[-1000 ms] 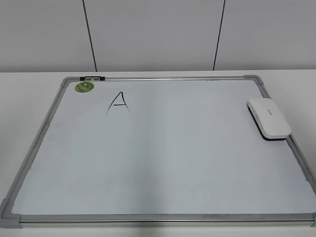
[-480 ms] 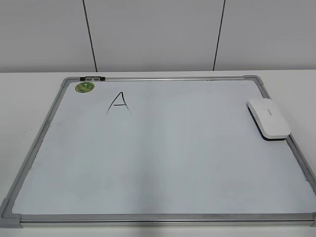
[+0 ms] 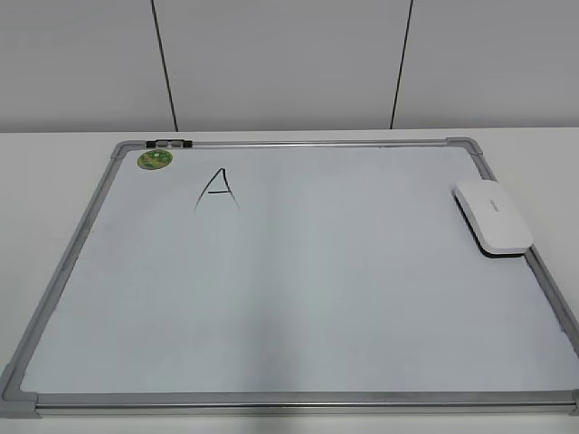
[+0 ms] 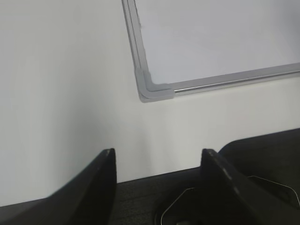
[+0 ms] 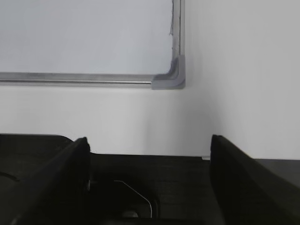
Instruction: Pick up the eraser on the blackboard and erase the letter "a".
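- Exterior view: eraser [image 3: 493,217] lies on blackboard [image 3: 298,398] right edge; only an uppercase "A" [image 3: 217,190] shows.
- Left end effector [image 4: 157,161] and right end effector [image 5: 149,150]: jaws apart, empty.
- Risk: erasing the wrong letter.

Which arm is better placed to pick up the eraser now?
The right arm, probably. The eraser lies at the blackboard's right edge, the right arm's side. Both claws, left claw and right claw, are open and empty near the board's near corners, so neither is closer otherwise.
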### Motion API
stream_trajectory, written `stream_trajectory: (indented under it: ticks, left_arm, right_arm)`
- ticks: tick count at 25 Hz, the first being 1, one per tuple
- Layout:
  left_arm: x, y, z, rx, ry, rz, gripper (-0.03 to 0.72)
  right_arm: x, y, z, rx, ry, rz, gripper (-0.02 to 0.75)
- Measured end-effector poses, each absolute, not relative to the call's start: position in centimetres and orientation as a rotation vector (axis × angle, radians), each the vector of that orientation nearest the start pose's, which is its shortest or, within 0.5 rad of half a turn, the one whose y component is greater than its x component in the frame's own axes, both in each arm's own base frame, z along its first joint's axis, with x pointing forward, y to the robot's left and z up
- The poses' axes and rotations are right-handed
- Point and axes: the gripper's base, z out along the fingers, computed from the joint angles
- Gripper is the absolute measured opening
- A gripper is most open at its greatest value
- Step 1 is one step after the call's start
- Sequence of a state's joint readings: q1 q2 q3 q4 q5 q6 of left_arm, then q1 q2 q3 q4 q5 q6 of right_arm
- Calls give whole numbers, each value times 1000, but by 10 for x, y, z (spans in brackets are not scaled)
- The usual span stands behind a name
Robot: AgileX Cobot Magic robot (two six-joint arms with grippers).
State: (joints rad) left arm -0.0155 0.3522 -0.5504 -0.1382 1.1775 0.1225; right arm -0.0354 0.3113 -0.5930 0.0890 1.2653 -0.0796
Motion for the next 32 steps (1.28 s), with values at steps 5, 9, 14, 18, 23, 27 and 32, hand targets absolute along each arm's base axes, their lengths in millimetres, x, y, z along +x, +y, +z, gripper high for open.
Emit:
stream_trajectory:
  ticks: [5, 9, 14, 18, 23, 27, 32]
  left_arm:
    - [45, -11, 272, 144, 2418, -119, 419]
    - [46, -11, 271, 137, 2411, -117, 419]
    - [46, -11, 271, 134, 2409, -118, 442]
    - [46, -11, 271, 135, 2409, -115, 510]
    - [46, -9, 271, 138, 2410, -86, 528]
    - [46, -8, 271, 135, 2412, -73, 529]
    - [46, -7, 271, 136, 2412, -63, 529]
  right_arm:
    - [36, 4, 268, -49, 2444, 30, 588]
    - [38, 4, 263, -47, 2441, 27, 588]
    - [38, 4, 263, -47, 2441, 25, 587]
    - [38, 4, 263, -47, 2441, 25, 587]
    - [38, 4, 263, -47, 2441, 25, 587]
    - [38, 4, 263, -47, 2441, 25, 587]
    - [38, 4, 263, -47, 2441, 25, 587]
